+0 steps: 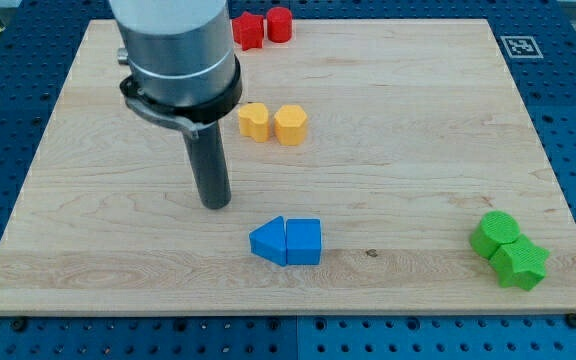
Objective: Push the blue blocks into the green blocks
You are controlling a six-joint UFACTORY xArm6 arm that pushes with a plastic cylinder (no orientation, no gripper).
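Two blue blocks sit touching near the view's bottom centre: a blue triangle (pixel 268 241) on the left and a blue block with a flat top (pixel 304 241) on the right. Two green blocks sit touching at the view's bottom right: a green cylinder (pixel 493 232) and a green star-like block (pixel 520 263) just below and to its right. My tip (pixel 215 203) rests on the board up and to the left of the blue triangle, apart from it.
Two yellow blocks (pixel 273 123) sit side by side above the blue pair, to the right of the rod. Two red blocks (pixel 262 27) sit at the board's top edge. The wooden board (pixel 418 150) lies on a blue perforated table.
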